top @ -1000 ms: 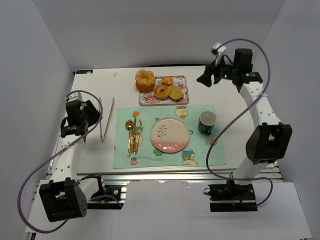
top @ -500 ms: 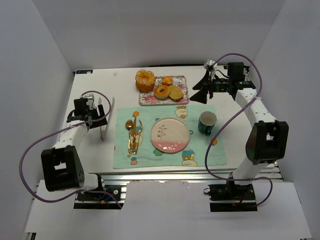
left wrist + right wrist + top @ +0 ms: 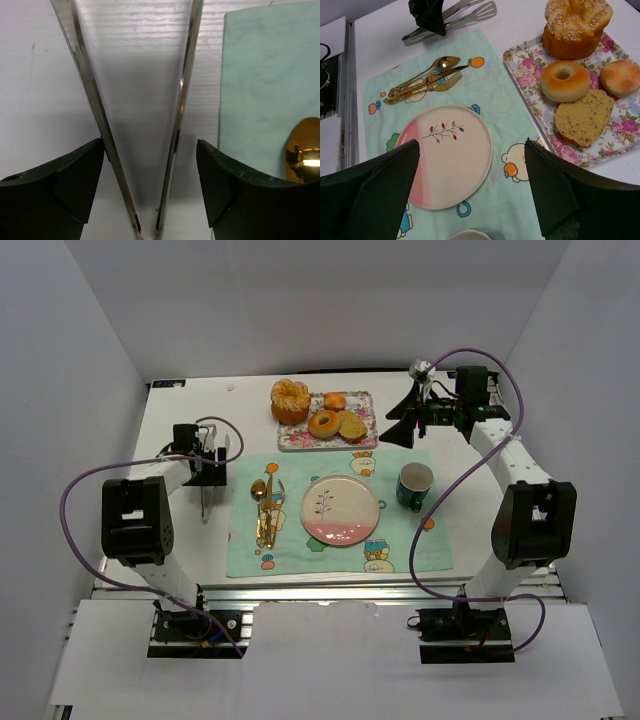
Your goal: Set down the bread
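The bread sits on a floral tray (image 3: 300, 440) at the back: a tall sugared bun (image 3: 575, 22), a doughnut (image 3: 564, 80), a flat seeded slice (image 3: 585, 117) and a small roll (image 3: 620, 76). My right gripper (image 3: 393, 430) hovers open and empty just right of the tray, its fingers (image 3: 380, 195) framing the pink-and-white plate (image 3: 445, 155) below. My left gripper (image 3: 212, 462) is open and low over the metal tongs (image 3: 205, 502). Both tong arms (image 3: 182, 90) lie between its fingers (image 3: 225, 185), with the left finger close against one arm.
A mint placemat (image 3: 400, 550) carries the plate (image 3: 340, 510), gold cutlery (image 3: 265, 505) to its left and a green mug (image 3: 414, 485) to its right. White walls enclose the table on three sides.
My left arm has swung forward and down until its gripper straddles the tongs. The right arm has dropped toward the tray's right side and its jaws have spread wider.
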Robot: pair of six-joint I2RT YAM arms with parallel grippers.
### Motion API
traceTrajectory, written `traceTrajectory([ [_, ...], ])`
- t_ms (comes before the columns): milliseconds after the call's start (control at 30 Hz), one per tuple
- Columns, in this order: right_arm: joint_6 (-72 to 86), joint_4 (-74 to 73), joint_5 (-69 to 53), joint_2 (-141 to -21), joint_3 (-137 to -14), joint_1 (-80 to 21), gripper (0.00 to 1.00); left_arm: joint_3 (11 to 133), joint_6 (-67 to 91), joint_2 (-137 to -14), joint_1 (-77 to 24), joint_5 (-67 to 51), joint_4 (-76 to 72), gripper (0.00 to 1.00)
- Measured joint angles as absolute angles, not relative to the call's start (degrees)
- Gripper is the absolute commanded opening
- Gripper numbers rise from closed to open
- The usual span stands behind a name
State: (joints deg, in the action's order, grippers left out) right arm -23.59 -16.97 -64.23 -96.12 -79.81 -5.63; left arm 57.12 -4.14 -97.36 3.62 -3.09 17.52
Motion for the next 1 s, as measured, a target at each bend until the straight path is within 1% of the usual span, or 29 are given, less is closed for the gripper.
traceTrajectory([
  [133, -22.4, -15.9, -64.2, -96.1, -79.8, -5.0, 0.89, 57.1, -4.4, -99.7, 3.5, -1.8, 17.4, 0.77],
  [167, -22.2, -15.8, -64.2, -96.1, -79.8, -4.8, 0.89, 57.1, -4.2, -99.7, 3.5, -1.8, 17.2, 0.73],
  [233, -21.6, -15.3, -64.2, -96.1, -79.8, -4.4, 0.89, 56.9, -4.0, -99.7, 3.6, -1.5, 16.6, 0.7],
  [300, -21.1, -14.9, -64.2, -96.1, -79.8, -4.1, 0.89, 56.3, -3.7, -99.7, 3.6, -1.4, 15.7, 0.62],
  [367, -20.6, -14.5, -64.2, -96.1, -79.8, -3.8, 0.89, 55.4, -3.2, -99.4, 3.6, -0.8, 14.0, 0.52],
  [400, -20.3, -14.3, -64.2, -96.1, -79.8, -3.7, 0.89, 54.9, -3.0, -99.1, 3.6, -0.5, 13.3, 0.41],
  [467, -19.9, -14.0, -64.2, -96.1, -79.8, -3.6, 0.89, 54.0, -2.2, -98.8, 3.6, -0.2, 12.1, 0.35],
  [500, -19.7, -13.7, -64.2, -96.1, -79.8, -3.5, 0.89, 53.6, -1.9, -98.6, 3.6, -0.1, 11.5, 0.25],
  [567, -19.6, -13.4, -64.3, -96.1, -79.8, -3.4, 0.89, 52.9, -1.2, -98.0, 3.5, 0.4, 10.7, 0.13],
  [600, -19.5, -13.3, -64.3, -96.1, -79.8, -3.4, 0.89, 52.6, -0.7, -97.7, 3.5, 0.8, 10.6, 0.02],
  [633, -19.5, -13.3, -64.3, -96.1, -79.8, -3.3, 0.89, 52.3, 0.1, -97.3, 3.5, 1.2, 10.7, 0.0],
  [767, -19.3, -13.2, -64.3, -96.1, -79.8, -2.9, 0.89, 52.4, 4.4, -94.9, 3.4, 3.7, 13.6, 0.01],
  [867, -19.0, -13.1, -64.3, -96.1, -79.8, -2.6, 0.89, 53.7, 10.0, -91.0, 2.5, 3.7, 16.2, 0.21],
  [933, -18.6, -12.7, -64.3, -96.1, -79.8, -2.5, 0.89, 55.2, 14.5, -87.7, 0.6, 2.1, 16.6, 0.32],
  [967, -18.4, -12.4, -64.3, -96.1, -79.8, -2.5, 0.89, 55.9, 17.2, -85.8, -1.0, 0.8, 16.3, 0.4],
  [1000, -18.2, -11.9, -64.3, -96.1, -79.7, -2.4, 0.9, 56.3, 19.4, -84.3, -2.3, -0.6, 15.6, 0.43],
])
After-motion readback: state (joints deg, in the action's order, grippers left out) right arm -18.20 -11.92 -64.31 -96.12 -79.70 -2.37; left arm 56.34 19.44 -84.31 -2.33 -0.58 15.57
